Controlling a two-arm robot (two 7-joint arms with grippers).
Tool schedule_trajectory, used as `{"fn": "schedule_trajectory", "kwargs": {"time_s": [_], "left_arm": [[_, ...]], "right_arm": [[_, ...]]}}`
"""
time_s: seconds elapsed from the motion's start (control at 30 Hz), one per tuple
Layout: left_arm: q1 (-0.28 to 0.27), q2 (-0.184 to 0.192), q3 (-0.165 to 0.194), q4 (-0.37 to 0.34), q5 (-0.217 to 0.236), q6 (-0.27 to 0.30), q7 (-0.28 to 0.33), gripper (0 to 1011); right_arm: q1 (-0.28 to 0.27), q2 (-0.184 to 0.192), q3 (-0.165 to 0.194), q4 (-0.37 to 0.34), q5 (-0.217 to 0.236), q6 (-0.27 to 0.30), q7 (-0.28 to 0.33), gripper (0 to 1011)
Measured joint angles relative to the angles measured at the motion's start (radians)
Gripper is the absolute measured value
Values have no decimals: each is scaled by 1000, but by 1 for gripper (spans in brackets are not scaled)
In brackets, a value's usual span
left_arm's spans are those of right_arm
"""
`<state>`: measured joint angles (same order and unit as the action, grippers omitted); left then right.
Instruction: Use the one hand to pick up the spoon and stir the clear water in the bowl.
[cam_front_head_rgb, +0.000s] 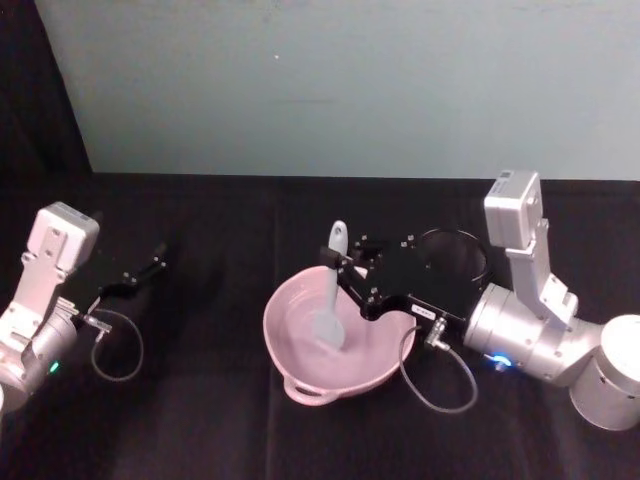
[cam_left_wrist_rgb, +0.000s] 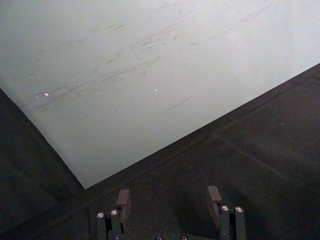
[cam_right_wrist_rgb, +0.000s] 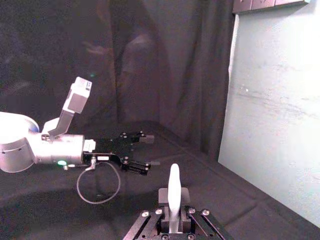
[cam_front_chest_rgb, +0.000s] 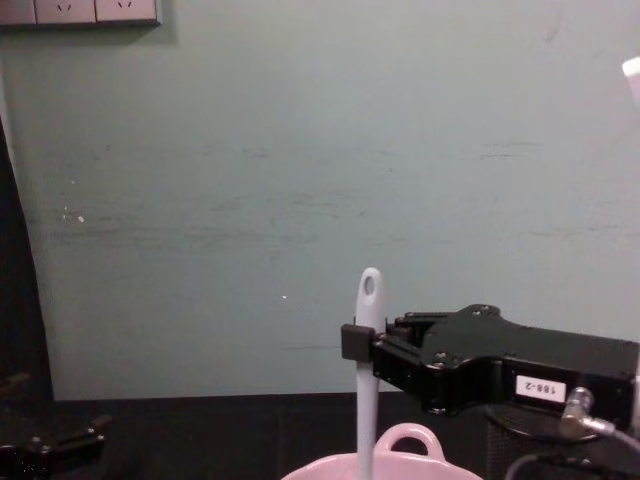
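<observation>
1 bowl (cam_front_head_rgb: 285, 335) w/ spoon (cam_front_head_rgb: 331, 290) inside

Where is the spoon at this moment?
In the head view the spoon stands near centre, gripped by the right tool, its blade down in the bowl.

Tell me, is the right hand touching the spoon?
Touching. The chest view shows the right hand clamped on the spoon, just below its oval hole, with no gap.
</observation>
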<state>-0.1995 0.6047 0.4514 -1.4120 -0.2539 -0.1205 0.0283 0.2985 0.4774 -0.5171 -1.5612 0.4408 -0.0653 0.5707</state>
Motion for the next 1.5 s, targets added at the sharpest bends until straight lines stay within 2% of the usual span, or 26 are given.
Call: {"fn": "schedule_trajectory", "kwargs": {"time_s": [0.2,0.3,0.37,0.6,0.8,1.03,1.27,1.5], "left_arm": [[0,0,0,0,0,0,0,1005],[0,0,0,0,0,0,0,1005],[0,0,0,0,0,0,0,1005],[0,0,0,0,0,0,0,1005],[0,0,0,0,0,0,0,1005],[0,0,0,0,0,0,0,1005],[0,0,0,0,0,0,0,1005],[0,0,0,0,0,0,0,1005]], "right_arm": [[28,-38,-12,50,-1,-5,12,125],[53,-66,-20,95,1,-12,24,124],[81,-98,-23,154,7,-22,33,124],[120,-133,-9,246,26,-37,38,125],[125,-114,20,259,27,-38,29,125],[84,-63,58,192,31,-28,10,125],[48,-32,64,124,29,-14,7,124],[14,-20,43,62,26,-4,19,124]]}}
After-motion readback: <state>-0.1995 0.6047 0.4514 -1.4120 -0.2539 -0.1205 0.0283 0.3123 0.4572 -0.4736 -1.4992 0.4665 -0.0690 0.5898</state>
